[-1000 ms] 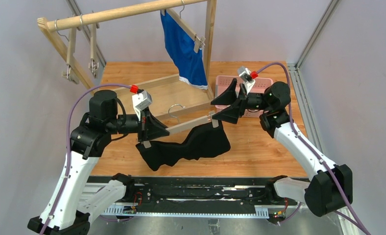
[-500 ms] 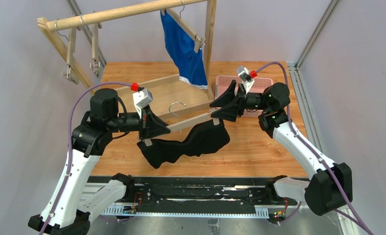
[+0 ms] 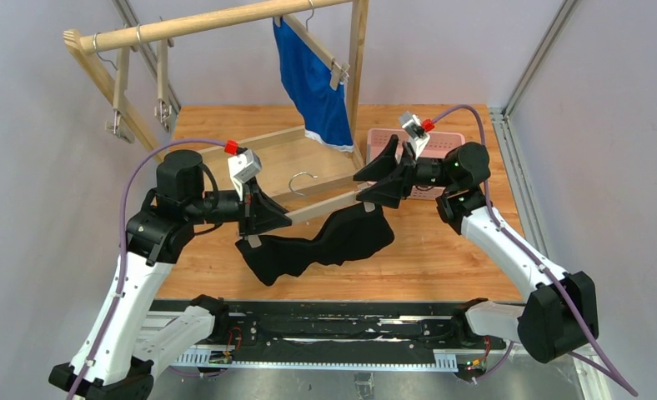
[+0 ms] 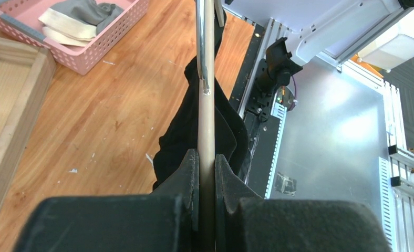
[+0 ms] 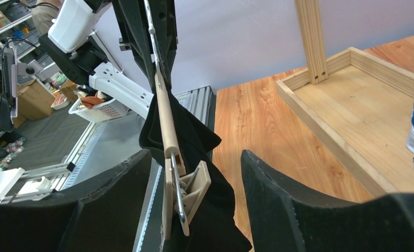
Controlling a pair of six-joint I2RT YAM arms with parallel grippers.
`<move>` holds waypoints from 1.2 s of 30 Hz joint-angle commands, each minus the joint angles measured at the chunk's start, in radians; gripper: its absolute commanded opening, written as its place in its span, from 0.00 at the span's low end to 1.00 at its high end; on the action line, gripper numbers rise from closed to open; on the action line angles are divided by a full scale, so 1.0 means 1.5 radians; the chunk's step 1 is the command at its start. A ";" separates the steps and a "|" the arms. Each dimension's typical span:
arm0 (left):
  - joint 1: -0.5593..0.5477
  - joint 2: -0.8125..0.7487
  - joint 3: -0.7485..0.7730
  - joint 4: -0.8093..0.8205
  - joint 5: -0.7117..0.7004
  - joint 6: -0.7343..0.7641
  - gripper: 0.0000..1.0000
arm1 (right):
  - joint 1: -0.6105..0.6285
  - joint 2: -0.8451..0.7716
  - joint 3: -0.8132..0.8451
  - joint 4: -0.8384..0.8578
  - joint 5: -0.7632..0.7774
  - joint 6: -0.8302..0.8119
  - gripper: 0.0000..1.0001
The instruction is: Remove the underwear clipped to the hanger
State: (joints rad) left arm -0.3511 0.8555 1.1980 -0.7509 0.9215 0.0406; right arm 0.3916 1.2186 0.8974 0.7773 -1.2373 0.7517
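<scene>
A wooden hanger (image 3: 318, 208) is held level over the table with the black underwear (image 3: 321, 243) clipped below it. My left gripper (image 3: 279, 218) is shut on the hanger's bar (image 4: 207, 126). My right gripper (image 3: 367, 183) is open, its fingers (image 5: 283, 194) astride the hanger's end clip (image 5: 186, 191), which pinches the black cloth (image 5: 215, 210). The blue underwear (image 3: 313, 83) hangs clipped to another hanger on the rack. The grey underwear (image 4: 79, 16) lies in the pink basket (image 4: 89, 50).
A wooden rack (image 3: 217, 25) stands at the back on a wooden base frame (image 3: 296, 154), with empty clip hangers (image 3: 133, 100) at its left. The pink basket (image 3: 379, 146) sits right of the rack's post. The table's near edge carries a black rail (image 3: 325, 333).
Both arms have barely moved the hanger. The black underwear hangs at about the same height. The right gripper has closed in on the end clip.
</scene>
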 commanded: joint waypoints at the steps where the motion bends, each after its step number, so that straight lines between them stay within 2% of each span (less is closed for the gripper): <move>1: -0.007 -0.007 -0.013 0.030 0.015 -0.008 0.00 | 0.011 0.007 -0.002 0.066 0.009 0.037 0.65; 2: -0.007 -0.007 -0.013 0.029 0.012 -0.008 0.00 | 0.012 0.010 -0.002 0.085 0.005 0.049 0.62; 5: -0.007 -0.005 -0.011 0.033 0.008 -0.010 0.00 | 0.014 0.015 -0.002 0.100 -0.003 0.060 0.37; 6: -0.007 -0.006 -0.010 0.039 0.008 -0.014 0.00 | 0.014 0.015 -0.004 0.099 -0.004 0.058 0.33; 7: -0.007 -0.006 -0.010 0.046 0.008 -0.019 0.00 | 0.014 0.015 -0.005 0.097 -0.004 0.057 0.34; 8: -0.007 -0.006 -0.010 0.051 0.008 -0.022 0.00 | 0.014 0.014 -0.006 0.098 -0.004 0.057 0.40; 10: -0.007 -0.004 -0.008 0.057 0.009 -0.026 0.00 | 0.014 0.012 -0.011 0.097 -0.002 0.055 0.61; 11: -0.007 -0.004 -0.005 0.058 0.010 -0.026 0.00 | 0.014 0.010 -0.012 0.097 -0.002 0.053 0.68; 14: -0.007 -0.003 -0.004 0.058 0.011 -0.027 0.00 | 0.014 0.006 -0.012 0.098 -0.002 0.052 0.72; 18: -0.007 -0.003 -0.006 0.058 0.011 -0.027 0.00 | 0.014 0.004 -0.005 0.089 0.002 0.046 0.71; 19: -0.008 -0.002 -0.006 0.058 0.010 -0.028 0.00 | 0.014 0.004 -0.003 0.083 0.005 0.044 0.61; 20: -0.007 -0.002 -0.006 0.058 0.009 -0.029 0.00 | 0.014 0.005 0.000 0.078 0.005 0.041 0.48; 22: -0.008 -0.002 -0.006 0.058 0.008 -0.030 0.00 | 0.014 0.008 0.005 0.069 0.008 0.037 0.08; 23: -0.007 -0.002 -0.006 0.058 0.007 -0.030 0.00 | 0.014 0.008 0.007 0.060 0.010 0.031 0.01; 26: -0.008 -0.001 -0.003 0.058 0.004 -0.031 0.00 | 0.014 0.003 0.006 0.046 0.013 0.015 0.01; 27: -0.007 0.000 -0.002 0.058 0.003 -0.030 0.00 | 0.014 0.001 0.007 0.041 0.013 0.012 0.06; 29: -0.008 0.002 0.003 0.058 0.003 -0.030 0.00 | 0.014 -0.003 0.008 0.026 0.021 0.004 0.39; 31: -0.008 0.003 0.004 0.065 0.002 -0.035 0.00 | 0.014 -0.013 0.008 0.007 0.037 -0.013 0.58; 32: -0.008 0.004 0.007 0.068 0.003 -0.038 0.00 | 0.013 -0.021 0.010 -0.013 0.049 -0.029 0.64; 36: -0.008 0.007 0.027 0.070 0.004 -0.036 0.00 | 0.013 -0.074 0.030 -0.166 0.148 -0.137 0.68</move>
State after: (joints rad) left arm -0.3550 0.8665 1.1839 -0.7033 0.9123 -0.0013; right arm 0.3996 1.1976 0.8909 0.7227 -1.1610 0.7170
